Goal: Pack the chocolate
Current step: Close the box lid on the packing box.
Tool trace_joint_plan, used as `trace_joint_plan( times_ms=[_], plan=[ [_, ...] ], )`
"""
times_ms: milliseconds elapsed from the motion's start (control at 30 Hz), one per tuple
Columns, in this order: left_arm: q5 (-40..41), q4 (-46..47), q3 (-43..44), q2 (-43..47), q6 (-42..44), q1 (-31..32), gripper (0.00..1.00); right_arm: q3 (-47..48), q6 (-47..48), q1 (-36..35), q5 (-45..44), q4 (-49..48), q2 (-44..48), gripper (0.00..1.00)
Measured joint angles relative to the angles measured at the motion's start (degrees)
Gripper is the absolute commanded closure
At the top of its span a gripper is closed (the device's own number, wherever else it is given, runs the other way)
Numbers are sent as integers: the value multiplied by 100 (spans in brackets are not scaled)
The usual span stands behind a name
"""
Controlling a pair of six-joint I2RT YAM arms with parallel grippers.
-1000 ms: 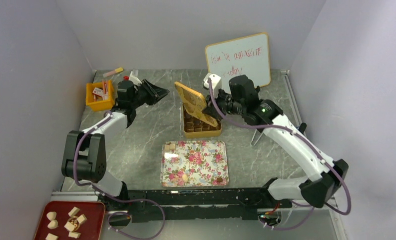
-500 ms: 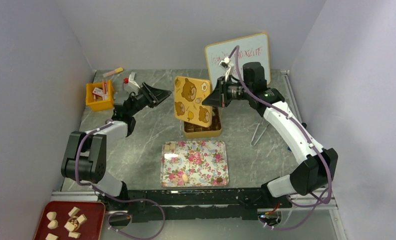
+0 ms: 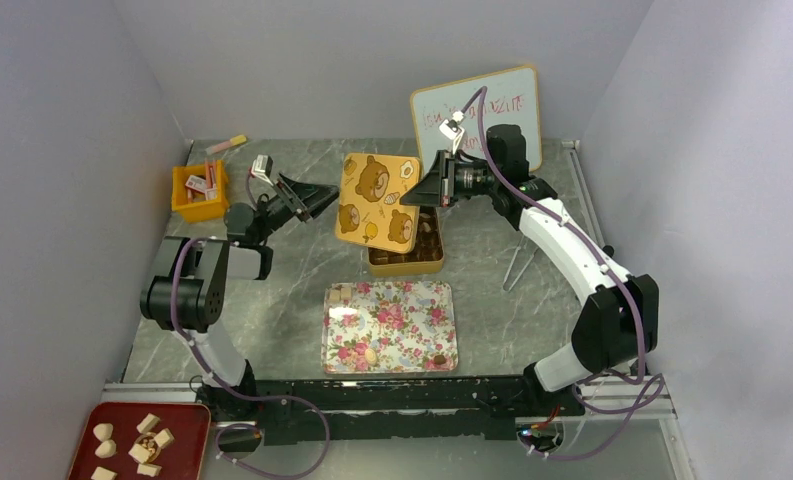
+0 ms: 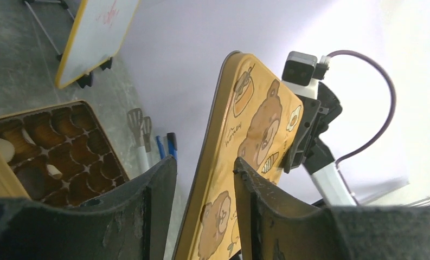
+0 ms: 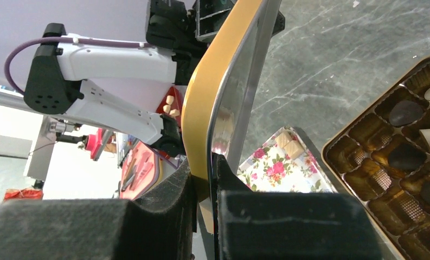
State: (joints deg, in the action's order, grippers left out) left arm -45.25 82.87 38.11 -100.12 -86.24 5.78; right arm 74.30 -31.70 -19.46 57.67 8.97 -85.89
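The yellow bear-print lid [image 3: 377, 200] hangs upright above the open gold box [image 3: 408, 258]. My right gripper [image 3: 428, 190] is shut on the lid's right edge [image 5: 223, 97]. My left gripper [image 3: 318, 195] is open at the lid's left edge, and the lid [image 4: 239, 135] stands between its fingers [image 4: 158, 200] with a gap showing. The box [image 5: 402, 162] holds dark chocolate [image 5: 406, 112] and cream pieces [image 4: 1, 147] in its cups. More chocolate lies on the floral tray [image 3: 412, 300]: tan pieces [image 3: 345, 292] at its far left corner and one [image 3: 371, 354] near the front.
An orange bin [image 3: 200, 190] with packets stands at the far left. A whiteboard [image 3: 477, 115] leans at the back wall. A red tray [image 3: 187, 420] with cream pieces sits off the table at the near left. Tongs [image 3: 517, 265] lie right of the box.
The right gripper has swung the lid up and left until its bear face shows. The left arm has reached toward the lid and its jaws have widened around the edge.
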Motion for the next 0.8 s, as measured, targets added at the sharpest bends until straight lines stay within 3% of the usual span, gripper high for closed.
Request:
trace_joint_plan(
  times_ms=[300, 800],
  plan=[
    [-105, 297, 20, -442, -748, -4, 51, -2, -317, 66, 142, -345, -74, 100],
    [-332, 308, 385, -560, -964, -9, 56, -2, -588, 66, 271, -651, -514, 100]
  ],
)
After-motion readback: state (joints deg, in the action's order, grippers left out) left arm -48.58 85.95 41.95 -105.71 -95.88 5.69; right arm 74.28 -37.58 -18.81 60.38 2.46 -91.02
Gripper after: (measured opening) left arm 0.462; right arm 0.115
